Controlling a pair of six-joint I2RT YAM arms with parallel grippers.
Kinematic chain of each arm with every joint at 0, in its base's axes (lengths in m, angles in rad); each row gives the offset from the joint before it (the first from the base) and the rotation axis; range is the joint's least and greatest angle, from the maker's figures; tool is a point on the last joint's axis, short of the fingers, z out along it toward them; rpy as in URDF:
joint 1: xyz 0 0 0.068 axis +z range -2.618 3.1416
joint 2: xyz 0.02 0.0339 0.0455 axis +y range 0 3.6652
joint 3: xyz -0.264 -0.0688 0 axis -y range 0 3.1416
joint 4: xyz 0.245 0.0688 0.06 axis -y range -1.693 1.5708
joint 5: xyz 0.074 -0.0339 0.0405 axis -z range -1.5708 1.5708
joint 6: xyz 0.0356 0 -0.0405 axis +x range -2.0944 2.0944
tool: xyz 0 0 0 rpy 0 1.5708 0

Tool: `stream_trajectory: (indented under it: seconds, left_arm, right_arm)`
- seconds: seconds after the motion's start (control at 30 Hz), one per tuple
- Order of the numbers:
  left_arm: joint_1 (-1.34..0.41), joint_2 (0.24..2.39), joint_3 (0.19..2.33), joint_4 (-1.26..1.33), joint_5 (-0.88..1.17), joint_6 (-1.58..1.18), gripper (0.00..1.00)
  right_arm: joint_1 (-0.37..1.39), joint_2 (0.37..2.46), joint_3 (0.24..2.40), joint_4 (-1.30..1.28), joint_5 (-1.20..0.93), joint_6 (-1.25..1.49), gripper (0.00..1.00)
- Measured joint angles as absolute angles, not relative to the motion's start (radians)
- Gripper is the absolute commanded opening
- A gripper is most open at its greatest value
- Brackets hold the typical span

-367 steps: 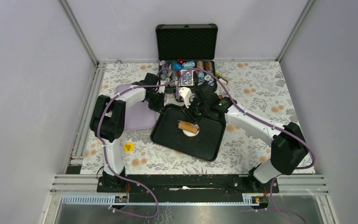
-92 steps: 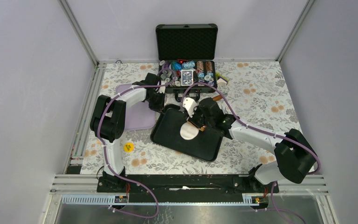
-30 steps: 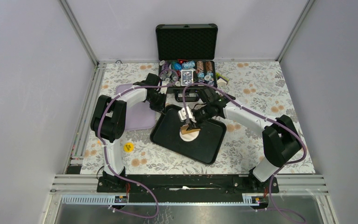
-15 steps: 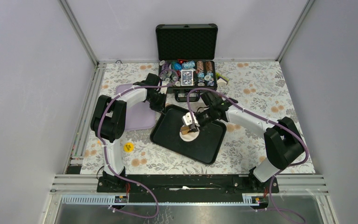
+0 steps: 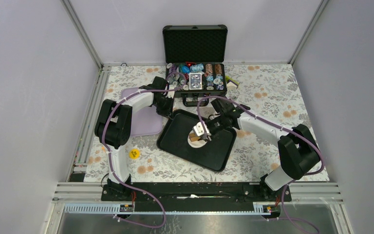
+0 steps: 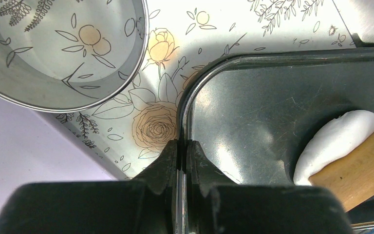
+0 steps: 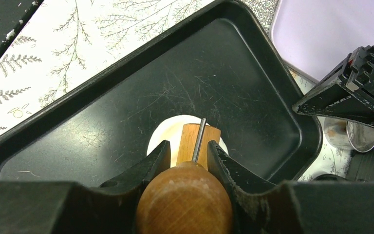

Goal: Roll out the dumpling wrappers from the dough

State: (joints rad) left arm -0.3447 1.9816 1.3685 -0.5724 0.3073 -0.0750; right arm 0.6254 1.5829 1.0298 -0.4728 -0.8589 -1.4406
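Closed fingers (image 6: 168,163) on tray rim (image 6: 185,105)

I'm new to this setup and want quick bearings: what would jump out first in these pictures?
The right gripper, clamped on a wooden roller, holds it on the white dough in the middle of the black tray. The left gripper pinches that tray's far-left corner rim. Just beyond the tray, an open case of poker chips stands out.

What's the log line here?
right tool: shut on roller | roller: on dough in tray | left tool: shut at tray corner
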Motion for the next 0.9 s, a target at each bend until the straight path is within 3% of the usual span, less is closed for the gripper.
stream_trajectory:
  seconds: [0.9]
  left_arm:
    - [-0.345, 1.983, 1.369, -0.572, 0.307, -0.076, 0.0]
  right_arm:
    - [0.619, 1.527, 0.952, -0.478, -0.877, -1.538, 0.0]
